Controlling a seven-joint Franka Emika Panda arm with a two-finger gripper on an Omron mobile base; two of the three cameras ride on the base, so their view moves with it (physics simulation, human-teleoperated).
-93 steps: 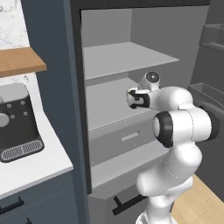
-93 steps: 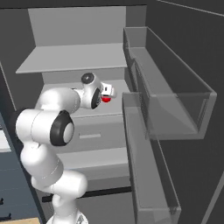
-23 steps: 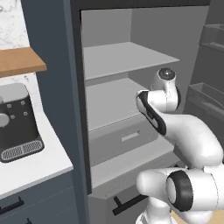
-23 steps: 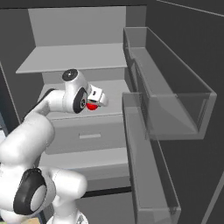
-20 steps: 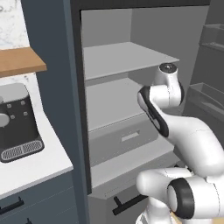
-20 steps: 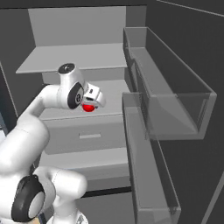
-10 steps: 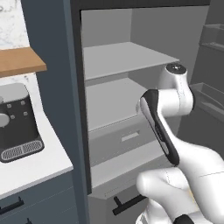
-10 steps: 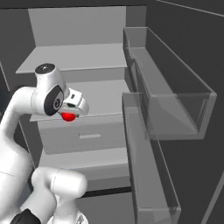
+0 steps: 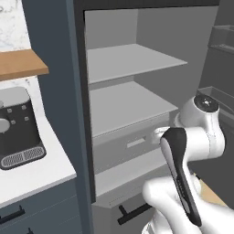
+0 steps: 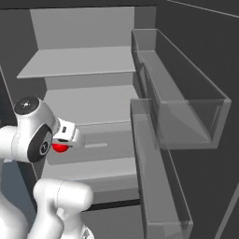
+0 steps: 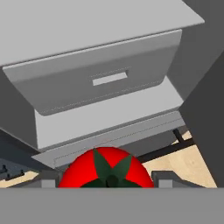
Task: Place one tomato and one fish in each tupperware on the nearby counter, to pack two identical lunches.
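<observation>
coffee machine (image 9: 18,130): far left in left base view, dark body with grey top, sits on the counter under a wooden shelf (image 9: 20,68)
counter (image 9: 43,171): white top, dark blue-grey cabinet fronts below with black handles, left of the fridge opening
fridge (image 9: 128,98): open, tall dark frame, grey inside; two flat grey shelves, then a grey drawer (image 9: 132,144) with a slot handle, then a lower ledge
arm: white, dark joints; rises lower right in left base view, lower left in right base view, wrist in front of the drawer level
gripper (image 10: 65,142): white hand pointing toward the fridge interior, in front of the drawer front; jaws part-way apart, closed around the tomato
fingertips (image 11: 168,180): grey pads, one each side of the tomato at bottom of hand view, tight against it as far as visible
tomato (image 10: 59,148): glossy red, held in the gripper, off any shelf; in right base view pokes out red just below the hand; in hand view sits bottom centre, green stem star facing camera
hand view background: drawer front above the tomato, grey ledge under it, tan floor lower right
door bins (image 10: 186,112): right side in right base view, clear grey racks on the open fridge door, one upper, one lower
</observation>
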